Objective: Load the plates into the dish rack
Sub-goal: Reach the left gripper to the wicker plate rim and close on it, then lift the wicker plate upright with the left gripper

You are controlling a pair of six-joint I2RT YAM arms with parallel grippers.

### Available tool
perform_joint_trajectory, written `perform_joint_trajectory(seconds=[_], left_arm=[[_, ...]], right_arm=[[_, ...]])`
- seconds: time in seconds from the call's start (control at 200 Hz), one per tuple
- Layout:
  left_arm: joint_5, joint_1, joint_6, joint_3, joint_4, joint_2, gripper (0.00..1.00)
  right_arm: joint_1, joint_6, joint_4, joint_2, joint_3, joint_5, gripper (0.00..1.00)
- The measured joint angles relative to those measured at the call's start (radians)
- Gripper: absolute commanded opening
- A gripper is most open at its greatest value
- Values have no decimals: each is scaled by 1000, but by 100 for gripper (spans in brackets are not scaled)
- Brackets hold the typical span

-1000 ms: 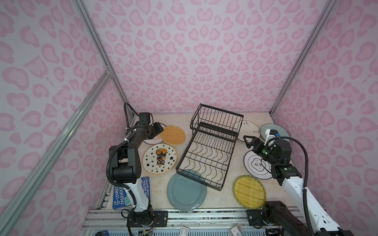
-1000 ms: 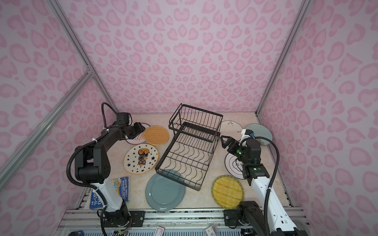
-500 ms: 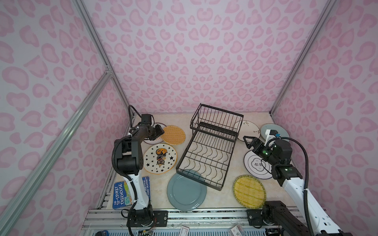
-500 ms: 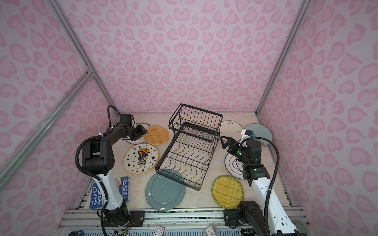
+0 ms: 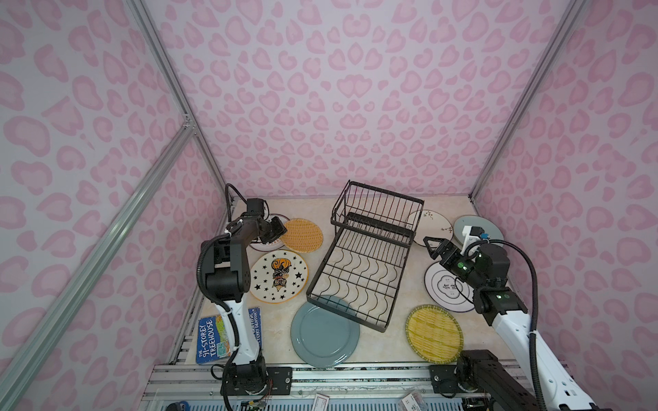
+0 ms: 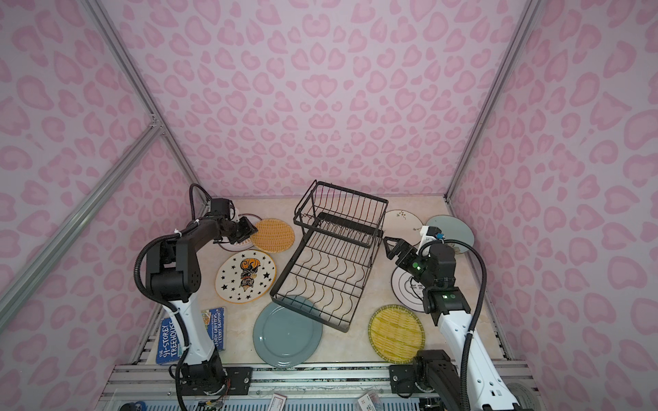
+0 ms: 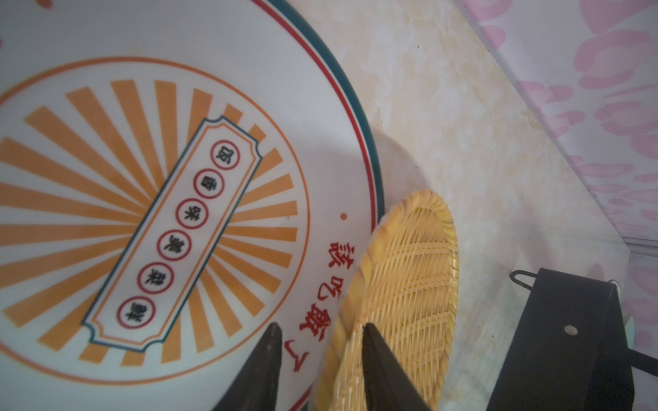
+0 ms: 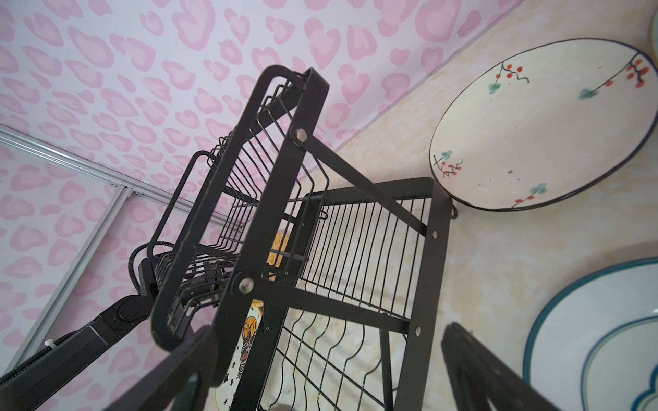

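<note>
We are picking up the orange plate (image 5: pixel 302 235), which lies on the table (image 5: pixel 382 341) beside the empty dish rack (image 5: pixel 378 223). Our left gripper (image 7: pixel 320 327) has a finger on each side of its edge; we cannot tell if it pinches. Our right gripper (image 5: pixel 435 245) is wide open. Next we squeeze and lift gently.

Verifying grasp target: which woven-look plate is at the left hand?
The orange woven-look plate: rim between the fingers of the left hand, overlapping the sunburst plate. The yellow one lies apart.
</note>
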Motion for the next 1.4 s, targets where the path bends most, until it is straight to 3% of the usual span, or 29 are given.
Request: perform_joint_trajectory(seconds=[0.165,0.555,0.865,1.4], left_arm=[[24,0,-7,6,3,15,37],[119,1,-42,25,37,17,3],[77,2,-74,28,14,-59,3],[-143,12,-92,-21,-78,-488,3]], right_arm=[[0,0,-1,-6,-9,0,98],[0,2,-1,-11,-8,0,98],[2,2,-1,-3,22,1,98],[3,-21,-18,24,70,31,98]])
